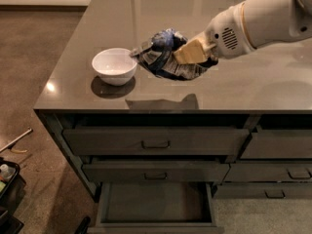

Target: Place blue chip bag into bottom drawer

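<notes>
While the gripper (pixel 189 54) hangs over the countertop (pixel 243 89), clamped on the one blue chip bag (pixel 163 62), one white bowl (pixel 114 66) sits just left, and one bottom drawer (pixel 156 204) stands open below.

On the tabletop (pixel 243 91) the bowl (pixel 114 66) stands in the left part, near the front edge. Just to the right of the bowl the chip bag (pixel 163 60) hangs above the tabletop and is not resting on it. The gripper (pixel 187 52) holds the bag at its right side, and the arm comes in from the upper right. Under the tabletop, in the wide left column, the top drawer (pixel 155 140) lies over the middle drawer (pixel 155 172). Below both is the bottom drawer (pixel 155 204), pulled out toward the front, under and in front of the bag. The narrower column (pixel 278 145) stands to the right of these three.
</notes>
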`<state>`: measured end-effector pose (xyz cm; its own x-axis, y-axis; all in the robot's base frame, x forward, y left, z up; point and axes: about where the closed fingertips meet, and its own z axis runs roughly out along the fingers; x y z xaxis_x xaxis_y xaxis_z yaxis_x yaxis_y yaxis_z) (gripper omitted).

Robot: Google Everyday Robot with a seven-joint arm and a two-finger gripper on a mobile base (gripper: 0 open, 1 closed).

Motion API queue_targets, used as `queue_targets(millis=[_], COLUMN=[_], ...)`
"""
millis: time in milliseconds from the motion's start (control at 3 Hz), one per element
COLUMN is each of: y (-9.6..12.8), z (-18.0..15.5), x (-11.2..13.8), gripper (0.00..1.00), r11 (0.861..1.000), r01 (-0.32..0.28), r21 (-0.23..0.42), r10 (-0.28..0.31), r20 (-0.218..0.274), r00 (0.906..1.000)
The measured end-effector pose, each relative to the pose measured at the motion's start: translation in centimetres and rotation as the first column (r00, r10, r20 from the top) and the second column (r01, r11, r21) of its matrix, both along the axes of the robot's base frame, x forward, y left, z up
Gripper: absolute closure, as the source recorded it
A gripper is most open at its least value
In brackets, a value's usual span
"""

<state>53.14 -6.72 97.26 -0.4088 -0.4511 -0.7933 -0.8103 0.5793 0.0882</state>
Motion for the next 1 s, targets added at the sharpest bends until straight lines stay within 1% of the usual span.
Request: queue_targets(millis=[333,667,1000], y=[0.6,-1.1,-2.7], z=[1.3,-1.4,-5.6], x=[-4.3,-8.9,-11.8], gripper=[1.0,1.0,1.0], r11=[0.999,0.987,0.96], r01=[0.039,0.153,0.264], r21=[0.016,0.047,0.097], r10=[-0.039,-0.15,-0.254], r20=[0.003,-0.057,-0.108], r00=[0.9992,0.987,0.9613])
